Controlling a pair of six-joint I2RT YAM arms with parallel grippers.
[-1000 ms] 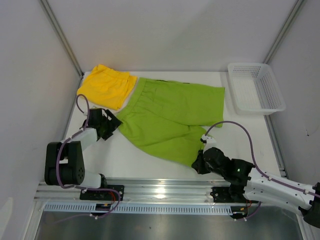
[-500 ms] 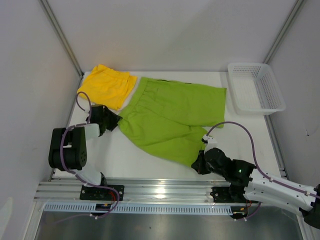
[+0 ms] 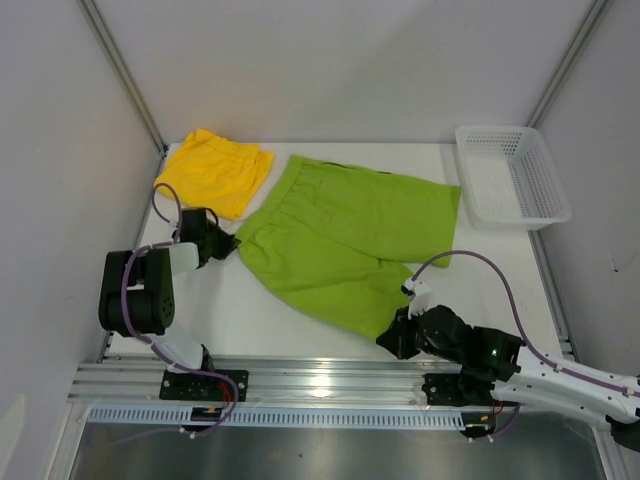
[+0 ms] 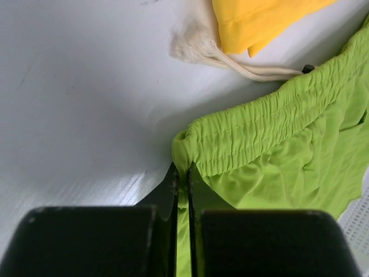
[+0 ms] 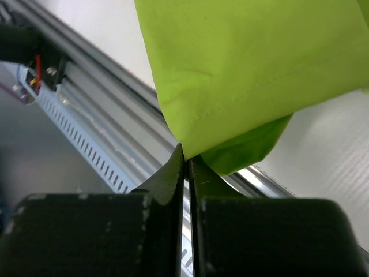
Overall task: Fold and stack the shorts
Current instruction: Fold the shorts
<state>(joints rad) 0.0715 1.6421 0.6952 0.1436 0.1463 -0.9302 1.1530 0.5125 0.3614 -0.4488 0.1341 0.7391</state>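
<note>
— While the lime green shorts (image 3: 345, 245) lie spread across the middle of the overhead frame, waistband toward the upper left and legs toward the right and lower right, what is each arm doing?
— At the left of the frame, the left gripper (image 4: 181, 173) is pinched on the corner of the elastic waistband. Its jaws are almost together, with green fabric between them.
— And the other one?
— Low in the frame, the right gripper (image 5: 185, 153) is clamped on the hem corner of the nearer leg, just above the metal rail (image 3: 320, 380).
— Where are the yellow shorts (image 3: 212, 172)?
— Upper left, folded small, just beside the green waistband. A white drawstring (image 4: 230, 60) lies between the two on the table (image 3: 250, 310).
— And the basket (image 3: 510, 180)?
— Upper right corner, just clear of the green leg.
</note>
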